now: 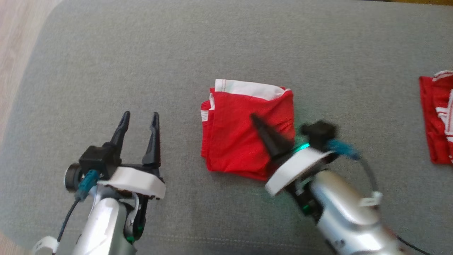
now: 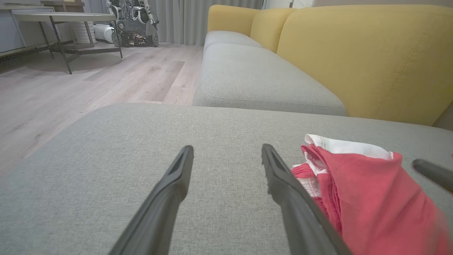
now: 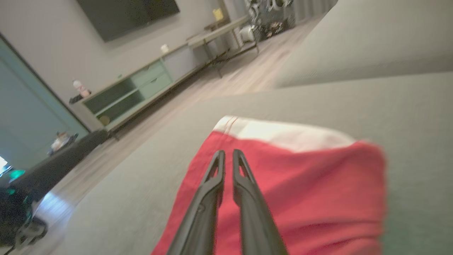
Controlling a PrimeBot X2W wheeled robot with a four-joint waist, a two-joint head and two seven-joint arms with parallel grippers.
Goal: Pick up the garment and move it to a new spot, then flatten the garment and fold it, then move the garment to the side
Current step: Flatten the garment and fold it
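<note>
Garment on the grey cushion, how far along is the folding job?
Done: the garment lies folded into a compact square on the cushion. In hand: the right jaws, shut, point over it holding no cloth; the left jaws stand open beside it. Left: moving it to the side.

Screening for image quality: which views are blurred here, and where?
Head view: right hand and its forearm smeared, red garment fairly sharp. Right wrist view: soft throughout, garment edges smeared. Left wrist view: crisp, except the garment's near right corner.
</note>
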